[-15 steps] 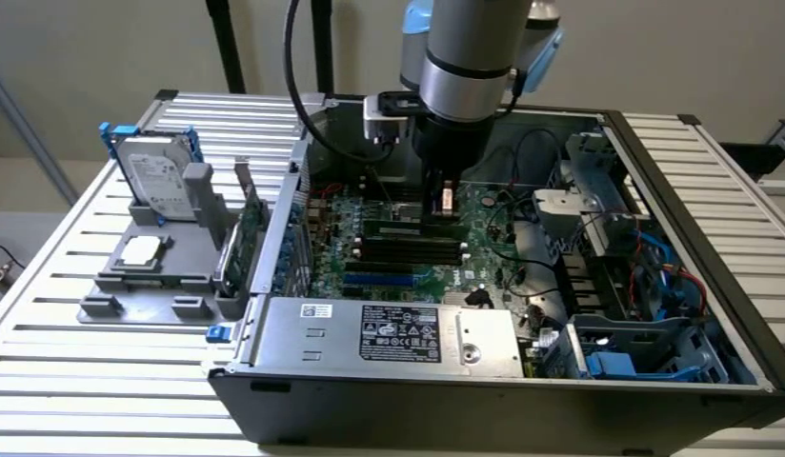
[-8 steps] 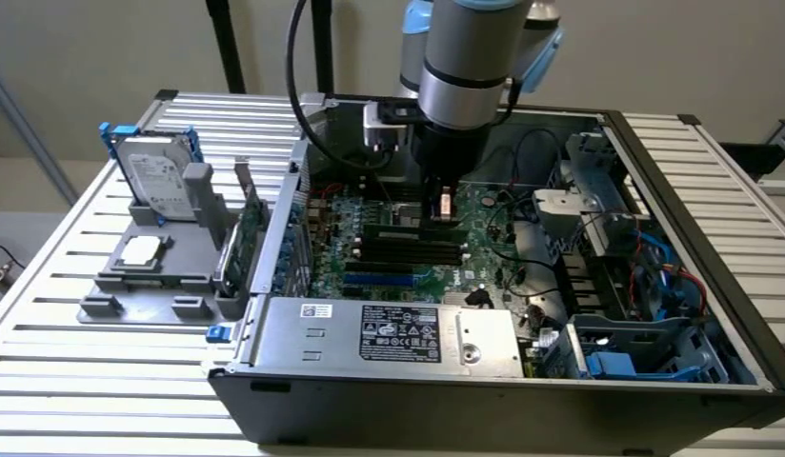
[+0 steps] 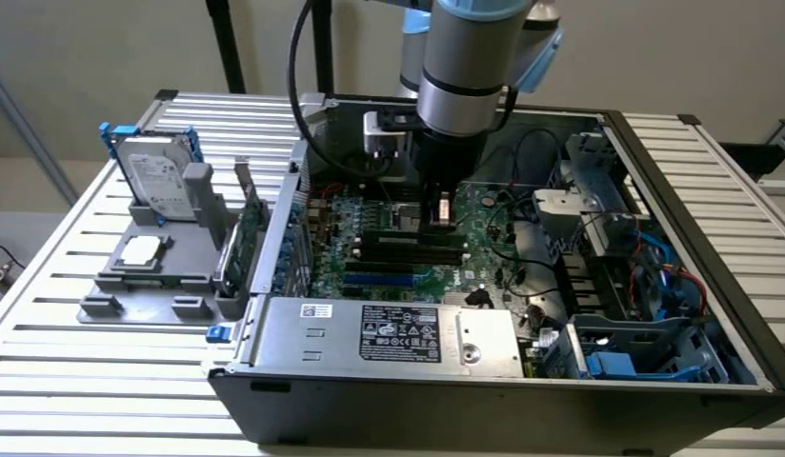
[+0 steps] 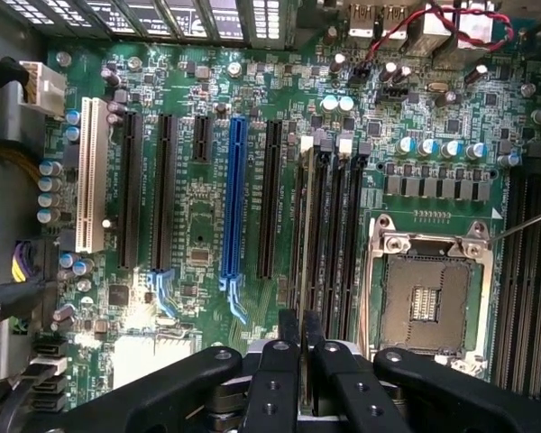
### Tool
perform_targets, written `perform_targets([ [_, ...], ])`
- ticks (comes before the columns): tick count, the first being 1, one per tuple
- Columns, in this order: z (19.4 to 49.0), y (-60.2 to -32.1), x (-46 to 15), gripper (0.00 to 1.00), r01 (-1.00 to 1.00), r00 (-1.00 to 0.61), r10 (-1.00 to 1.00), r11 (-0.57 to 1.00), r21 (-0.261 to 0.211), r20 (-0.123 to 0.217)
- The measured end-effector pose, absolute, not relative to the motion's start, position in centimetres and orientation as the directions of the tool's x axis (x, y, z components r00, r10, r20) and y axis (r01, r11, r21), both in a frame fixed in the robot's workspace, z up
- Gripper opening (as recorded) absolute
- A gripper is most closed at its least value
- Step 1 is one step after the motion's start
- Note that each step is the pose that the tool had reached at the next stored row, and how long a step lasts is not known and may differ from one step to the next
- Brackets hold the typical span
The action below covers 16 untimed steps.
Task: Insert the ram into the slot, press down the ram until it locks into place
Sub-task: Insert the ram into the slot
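Where a pale beige wall (image 3: 100, 48) backs it, the bench (image 3: 62, 305) of silver slats carries an open computer case (image 3: 367, 409) across its middle and toward its edge at the exterior view's right. A grey fixture (image 3: 138, 276) sits near the bench's edge at the exterior view's left, with a hard drive (image 3: 157, 181) propped in it. Along the case's near wall lies a silver power supply (image 3: 304, 333) bearing a black label (image 3: 403, 338) and a small white sticker (image 3: 313, 310); I cannot read the print on either. The green motherboard (image 4: 198, 216) covers the case floor, and its white lettering is too fine for me to read. My arm (image 3: 469, 67) drops straight down into the case from above, wrist vertical, a black cable (image 3: 297, 86) looping beside it. My claw (image 4: 301, 320) points at the board, its two fingers pinched together on the ram (image 4: 301, 234). The ram stands edge-on along the slot (image 4: 307, 144), the outermost of the black memory sockets, between the blue connector (image 4: 233, 198) and the processor socket (image 4: 428, 289). Whether the ram is seated, I cannot tell.
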<state>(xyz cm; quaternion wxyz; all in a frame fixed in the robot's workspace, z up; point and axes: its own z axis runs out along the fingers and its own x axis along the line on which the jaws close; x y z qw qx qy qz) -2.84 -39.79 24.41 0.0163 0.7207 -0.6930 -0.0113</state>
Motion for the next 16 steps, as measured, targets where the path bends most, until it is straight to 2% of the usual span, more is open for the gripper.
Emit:
perform_targets([
  [16,23.4,-39.78,-2.86,0.13,-0.998,0.043,-0.999,-0.042,0.039,0.006],
])
